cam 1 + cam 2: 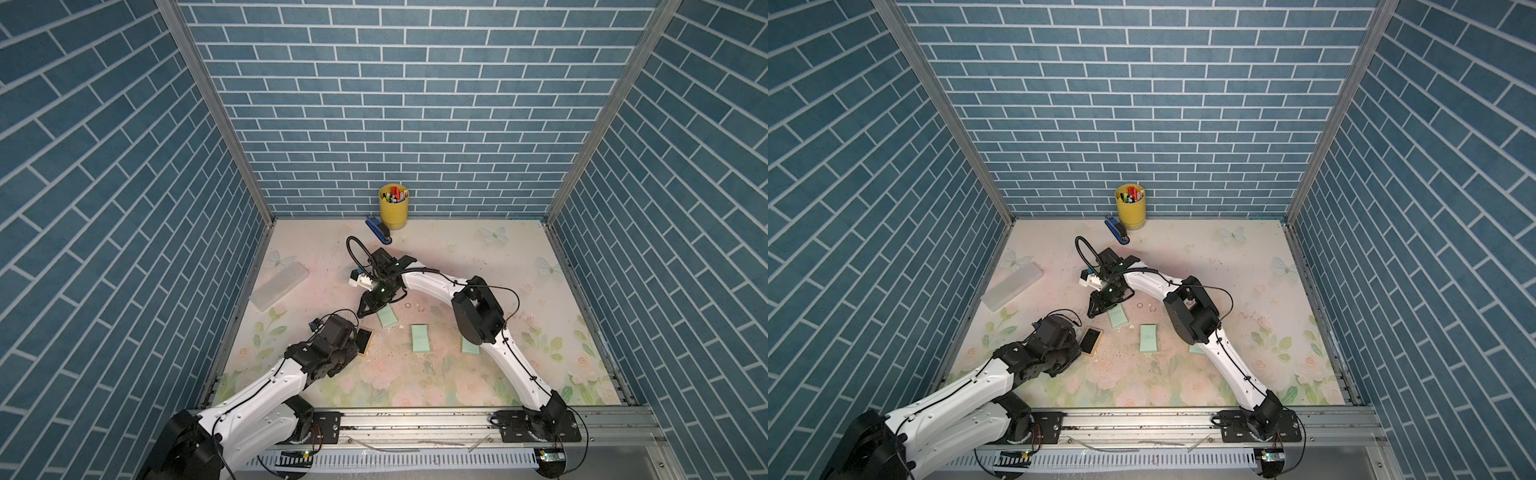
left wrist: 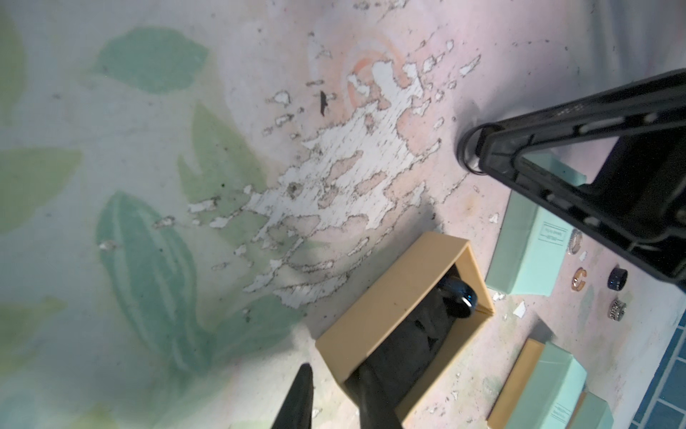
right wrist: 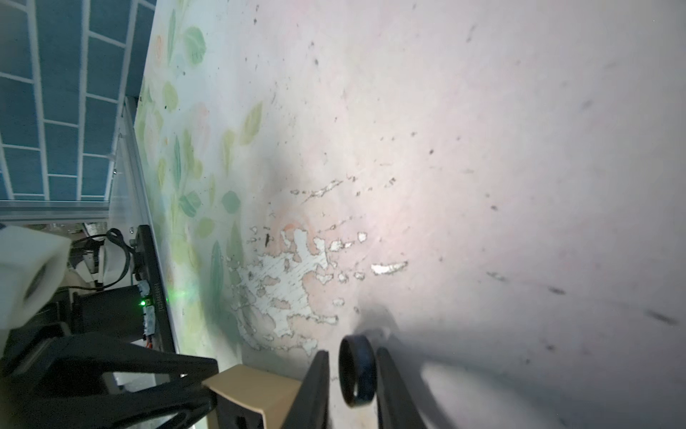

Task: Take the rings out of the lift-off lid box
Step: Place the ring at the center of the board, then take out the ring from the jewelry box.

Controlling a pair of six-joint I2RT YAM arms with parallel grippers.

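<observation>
The right gripper is slightly spread about a dark ring, which stands on edge just beside the box; release is judged under way. The box wall is loosely straddled by the left gripper. A second ring lies at the box end facing the right gripper, which is therefore nearer.
</observation>
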